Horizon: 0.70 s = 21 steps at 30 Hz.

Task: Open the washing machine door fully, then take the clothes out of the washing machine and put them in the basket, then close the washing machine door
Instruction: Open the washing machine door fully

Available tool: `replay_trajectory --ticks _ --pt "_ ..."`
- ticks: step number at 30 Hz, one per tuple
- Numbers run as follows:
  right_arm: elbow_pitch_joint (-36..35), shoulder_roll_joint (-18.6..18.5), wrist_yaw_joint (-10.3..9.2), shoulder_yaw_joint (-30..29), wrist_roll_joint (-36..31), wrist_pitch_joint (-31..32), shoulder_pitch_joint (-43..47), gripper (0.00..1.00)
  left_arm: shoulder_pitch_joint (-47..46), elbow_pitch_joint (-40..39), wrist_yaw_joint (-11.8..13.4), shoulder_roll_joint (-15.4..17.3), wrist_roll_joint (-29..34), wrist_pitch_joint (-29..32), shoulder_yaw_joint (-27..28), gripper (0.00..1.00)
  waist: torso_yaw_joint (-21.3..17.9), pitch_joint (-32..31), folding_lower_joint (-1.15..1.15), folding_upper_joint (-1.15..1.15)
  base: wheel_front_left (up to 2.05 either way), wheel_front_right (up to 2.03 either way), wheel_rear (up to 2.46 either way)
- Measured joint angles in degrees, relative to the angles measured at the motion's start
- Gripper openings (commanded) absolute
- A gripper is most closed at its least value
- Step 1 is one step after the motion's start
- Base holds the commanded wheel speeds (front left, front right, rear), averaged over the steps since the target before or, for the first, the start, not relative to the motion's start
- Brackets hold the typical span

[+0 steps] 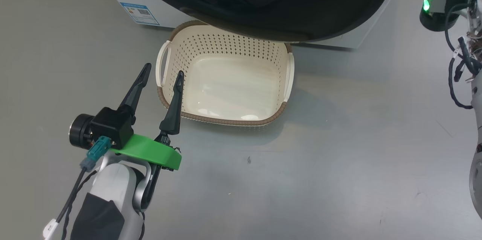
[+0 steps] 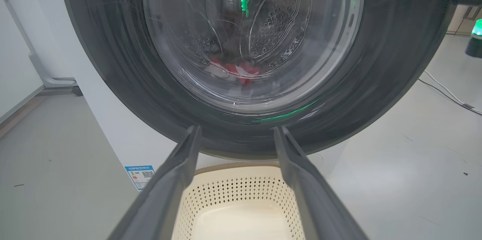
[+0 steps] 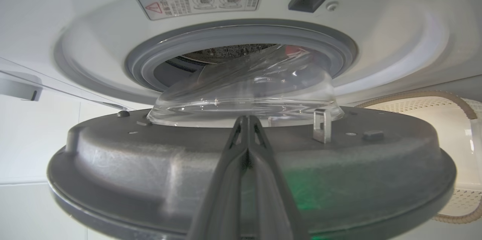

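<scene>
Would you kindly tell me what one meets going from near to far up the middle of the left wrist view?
Left fingers → basket → door → clothes, seen through its glass.

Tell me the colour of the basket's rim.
Brown woven-look basket rim; head view shows it best.

Head camera looks down on the basket (image 1: pixel 226 44); both wrist cameras face the washing machine door (image 2: pixel 395 63) closely (opposite sides).
</scene>
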Motion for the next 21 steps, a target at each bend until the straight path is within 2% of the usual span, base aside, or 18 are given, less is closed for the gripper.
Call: replay_trajectory --ticks 7,21 --pt "0.3 1.1 0.69 0.2 1.6 1.7 4.2 0.0 1.7 0.8 0.0 0.0 0.0 0.0 -0.5 1.0 0.0 -2.7 0.0 0.0 0.0 0.0 0.0" --pt "0.1 4.2 0.9 0.2 3.8 4.4 13.1 0.0 6.6 3.4 0.1 0.0 0.7 0.0 -0.4 1.0 0.1 -8.7 0.0 0.0 0.0 0.0 0.0"
